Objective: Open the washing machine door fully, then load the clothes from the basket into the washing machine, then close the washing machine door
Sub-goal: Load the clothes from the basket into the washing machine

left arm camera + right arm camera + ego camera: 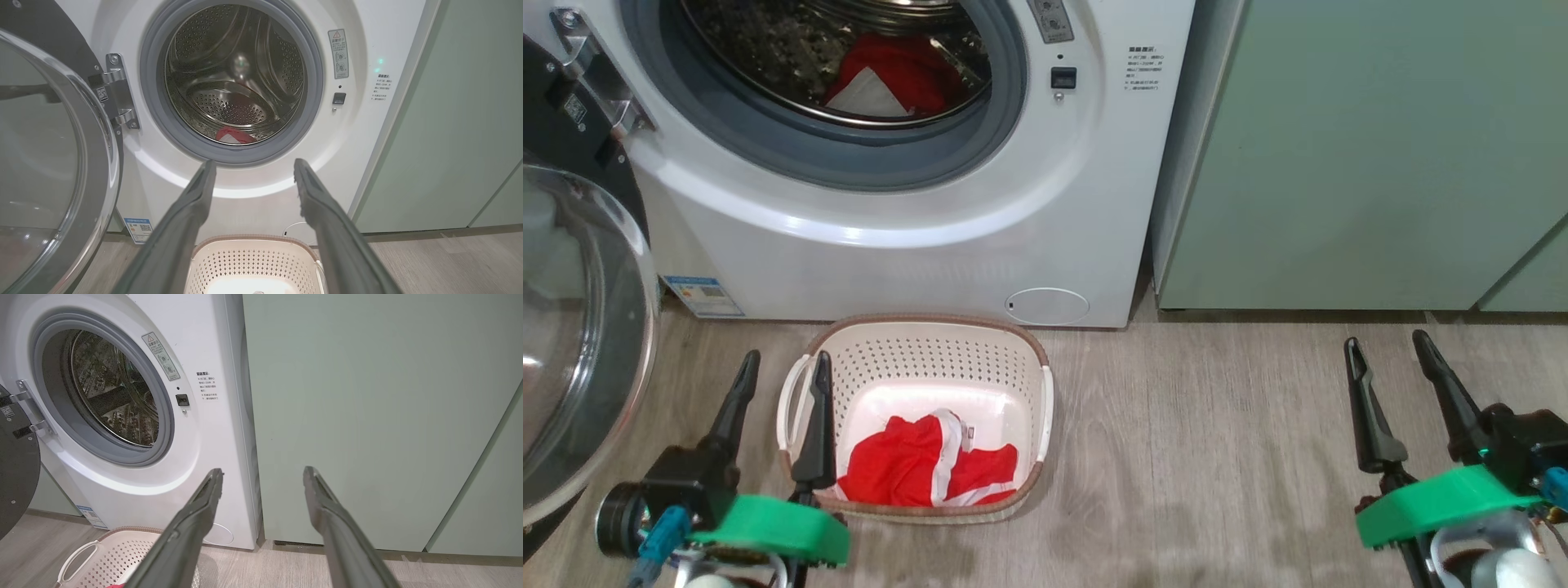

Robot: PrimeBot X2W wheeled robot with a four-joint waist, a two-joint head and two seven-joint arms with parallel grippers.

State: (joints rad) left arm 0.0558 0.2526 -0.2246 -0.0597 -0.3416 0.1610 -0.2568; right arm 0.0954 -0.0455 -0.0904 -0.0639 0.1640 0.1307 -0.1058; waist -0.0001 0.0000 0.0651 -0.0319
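My left gripper (787,357) is spread and empty, one finger over the basket (915,327) rim at 9 o'clock. My right gripper (1386,339), also spread and empty, is above bare floor (1217,449) at 3. I count two clothes (907,469): one in the basket, one in the washer (931,261) at 12. The door (588,343) is open at 9.

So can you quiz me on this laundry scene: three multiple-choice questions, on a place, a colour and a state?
1. Where is the basket? A on the floor before the washer; B on a shelf; C on a table.
2. What colour are the clothes in the basket? A blue; B red with white; C black.
3. The door is: A shut; B open; C removed.
Answers: A, it stands on the floor at the washer's front; B, red fabric, white stripes; B, it hangs swung aside.
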